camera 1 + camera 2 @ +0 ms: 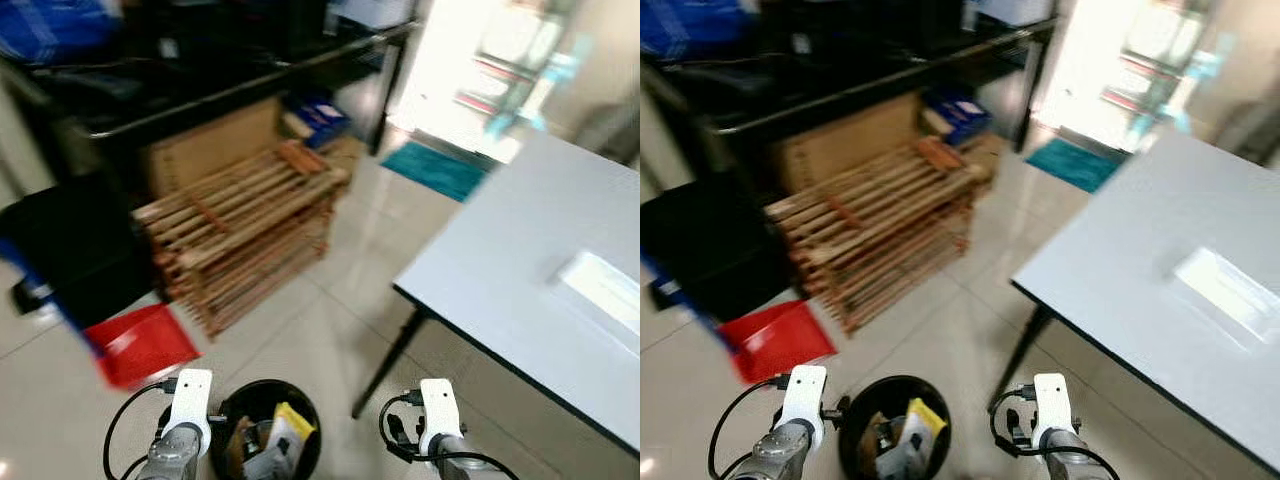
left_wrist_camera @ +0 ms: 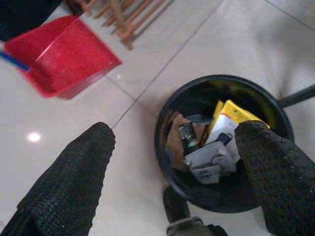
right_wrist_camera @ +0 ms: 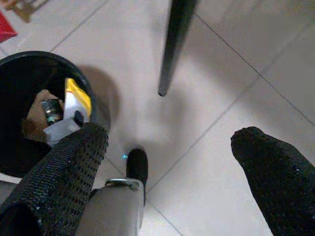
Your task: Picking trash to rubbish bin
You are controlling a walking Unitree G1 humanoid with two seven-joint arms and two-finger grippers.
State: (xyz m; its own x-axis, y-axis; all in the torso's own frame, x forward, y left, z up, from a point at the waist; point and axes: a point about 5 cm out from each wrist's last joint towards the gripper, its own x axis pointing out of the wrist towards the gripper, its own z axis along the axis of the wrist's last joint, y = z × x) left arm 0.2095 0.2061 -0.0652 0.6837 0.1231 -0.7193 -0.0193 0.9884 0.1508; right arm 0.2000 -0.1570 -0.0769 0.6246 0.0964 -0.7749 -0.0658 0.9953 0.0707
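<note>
A round black rubbish bin (image 1: 232,405) stands on the tiled floor right before me, between my two arms. Inside lies trash: a yellow and white packet (image 2: 224,123), brown paper and crumpled wrappers. My left gripper (image 2: 172,157) hangs open just above the bin's near rim, nothing between its fingers (image 2: 74,182). My right gripper (image 3: 167,162) is open over bare tiles to the right of the bin (image 3: 19,69), near a black table leg (image 3: 174,44). Both wrists show at the bottom of the eye views.
A grey table (image 1: 540,270) fills the right side. A red dustpan (image 1: 140,345) lies on the floor to the left of the bin. Behind it stands a wooden slatted rack (image 1: 245,225) beside a black case (image 1: 75,250). A dark shelf and cardboard run along the back.
</note>
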